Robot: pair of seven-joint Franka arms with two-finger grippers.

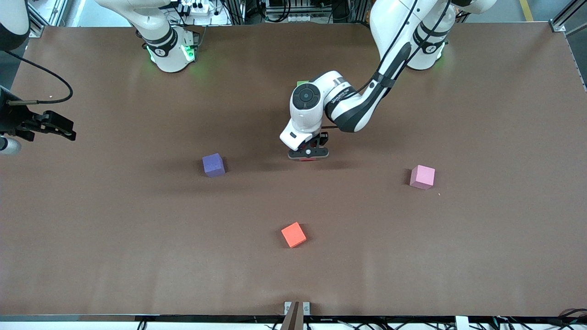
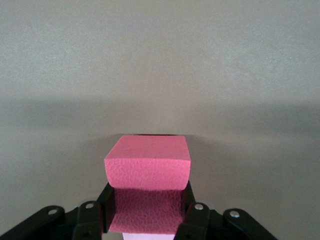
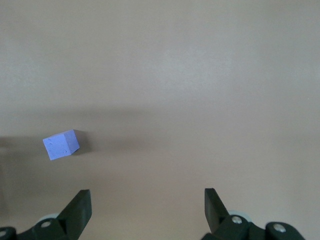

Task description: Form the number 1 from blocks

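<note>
My left gripper (image 1: 308, 155) is low over the middle of the brown table (image 1: 481, 256), clamped on the red block (image 2: 148, 167), whose sides sit tight between my fingers (image 2: 112, 207). Taking that block as the landmark: the purple block (image 1: 213, 165) lies toward the right arm's end of the table, the pink block (image 1: 422, 177) toward the left arm's end, and the orange block (image 1: 293, 234) nearer the front camera. A sliver of green block (image 1: 301, 83) peeks out by my left wrist. My right gripper (image 3: 147, 210) waits at the table's edge, fingers spread. The tabletop is matte and plain; cables and metal frames line its edge by the bases.
</note>
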